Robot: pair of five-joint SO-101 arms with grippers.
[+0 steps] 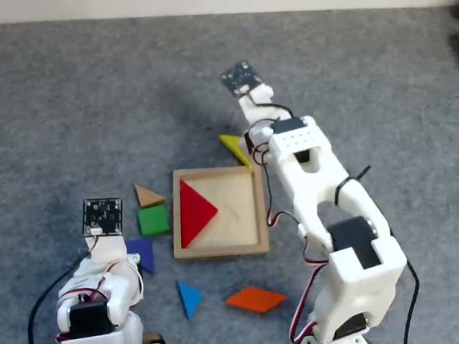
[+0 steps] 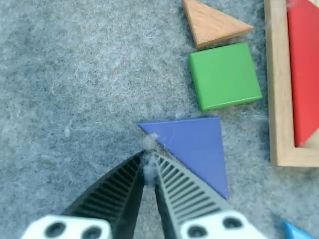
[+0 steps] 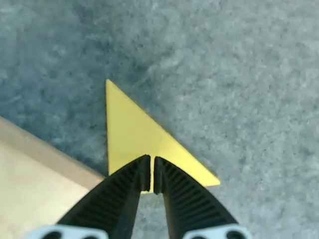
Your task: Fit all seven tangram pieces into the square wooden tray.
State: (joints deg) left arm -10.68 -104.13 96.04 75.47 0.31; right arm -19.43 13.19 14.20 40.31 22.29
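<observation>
Left gripper (image 2: 148, 158), jaws together, tips at the blue triangle (image 2: 197, 149); right gripper (image 3: 151, 174) is empty above the yellow triangle (image 3: 132, 139) beside the tray (image 1: 238, 221), which holds 1 red triangle (image 1: 191, 211).

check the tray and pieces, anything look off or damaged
Nothing is damaged or spilled. One oddity: a tuft of grey lint clings at the tips of the left arm's shut jaws, beside the blue triangle's corner. The red triangle lies inside the tray.
</observation>
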